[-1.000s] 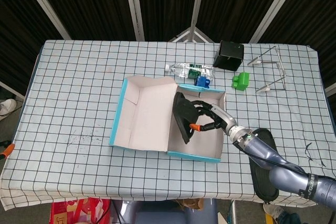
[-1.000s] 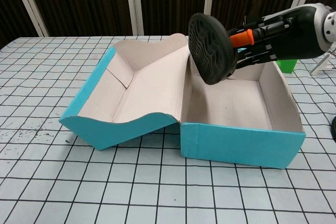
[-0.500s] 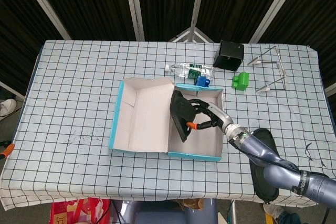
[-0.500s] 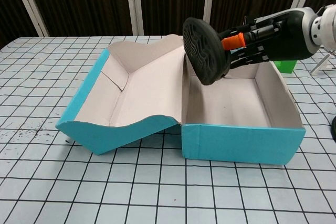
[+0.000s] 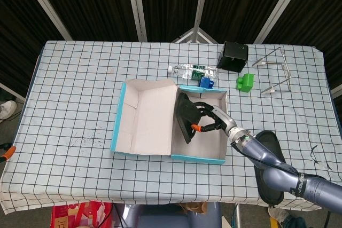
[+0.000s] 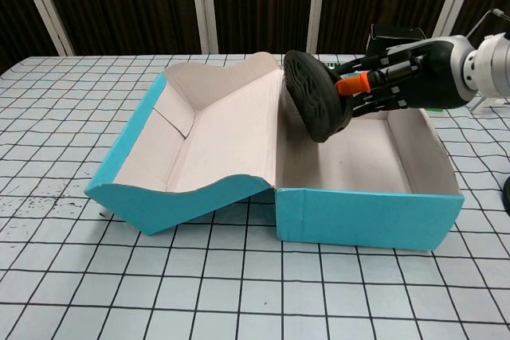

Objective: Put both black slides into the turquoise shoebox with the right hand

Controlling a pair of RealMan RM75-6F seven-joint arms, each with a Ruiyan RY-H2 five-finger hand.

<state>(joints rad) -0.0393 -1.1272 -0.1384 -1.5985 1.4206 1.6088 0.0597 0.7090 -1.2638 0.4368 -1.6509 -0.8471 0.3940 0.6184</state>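
1. The checked tablecloth [image 5: 80, 78], white with a black grid, covers the whole table. Only the head view shows its full spread and all the clutter beyond the shoebox; the chest view shows just the cloth around the box and bits of that clutter.
2. The turquoise shoebox [image 5: 195, 158] [image 6: 366, 216] sits open near the middle of the cloth. It is cardboard, turquoise outside and pale beige inside, and its hinged lid [image 5: 144, 116] [image 6: 207, 133] lies open on the box's left side. The chest view shows the lid's front edge bowed and wavy, which the head view hides.
3. The second black slide [image 5: 270, 166] lies flat on the cloth to the right of the shoebox, partly under the right arm. In the chest view only a dark sliver shows at the right edge.
4. The first black slide [image 5: 184, 118] [image 6: 312, 93] is held tilted on edge above the shoebox's left end, beside the lid hinge. The chest view shows its rounded sole with a grooved tread facing the camera.
5. The right hand [image 5: 208, 120] [image 6: 382, 81], dark with an orange part, has its fingers closed around this slide.
6. Behind the shoebox lie a clear plastic bottle [image 5: 187, 70], a black box [image 5: 232, 56], a green block [image 5: 245, 82] and a blue block [image 5: 207, 83].
7. The left hand shows only in part, at the head view's left edge.
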